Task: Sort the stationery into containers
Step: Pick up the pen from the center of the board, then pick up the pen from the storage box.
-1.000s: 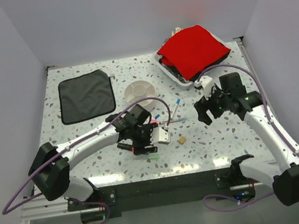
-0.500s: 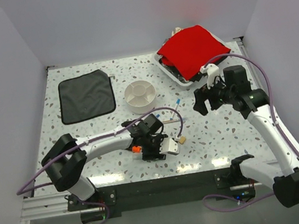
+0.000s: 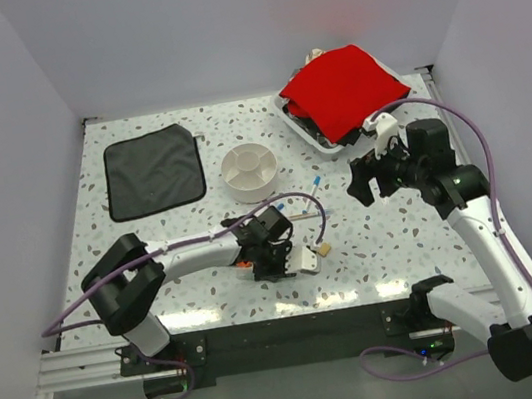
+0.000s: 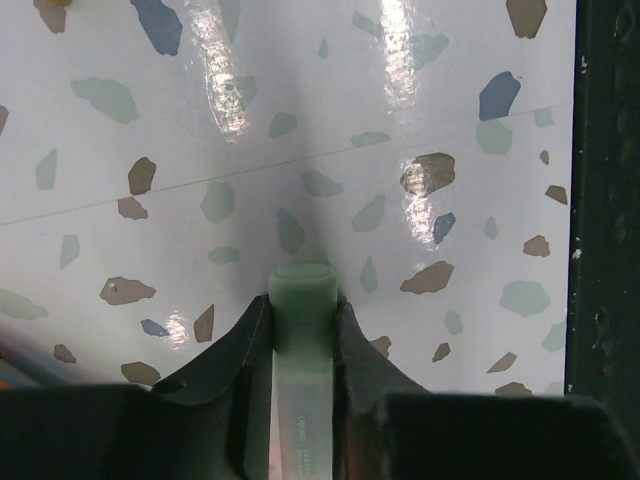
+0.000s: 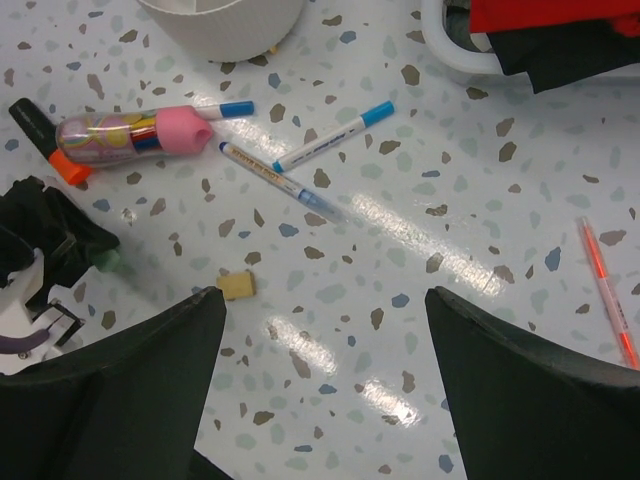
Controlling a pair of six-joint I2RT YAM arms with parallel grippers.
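My left gripper (image 4: pixel 302 305) is shut on the pale green highlighter (image 4: pixel 302 340), which lies flat on the table between the fingers, close to the near edge. In the top view this gripper (image 3: pixel 284 260) sits low, left of the tan eraser block (image 3: pixel 324 249). My right gripper (image 5: pixel 322 295) hangs open above the table with nothing between its fingers. Below it lie the eraser (image 5: pixel 237 286), two blue-tipped pens (image 5: pixel 330 137) (image 5: pixel 275 180), the pink-capped clear bottle (image 5: pixel 130 135) and the orange-and-black highlighter (image 5: pixel 45 140). The off-white divided bowl (image 3: pixel 250 168) stands behind them.
A black cloth (image 3: pixel 153 170) lies at the back left. A white tray (image 3: pixel 295 114) holding a red cloth (image 3: pixel 342 89) stands at the back right. A thin orange pen (image 5: pixel 608 295) lies at the right. The table's dark near edge (image 4: pixel 608 200) is just beside my left gripper.
My left gripper moved right toward the near edge and closed on the pale green highlighter. My right arm drew back and up, still open.
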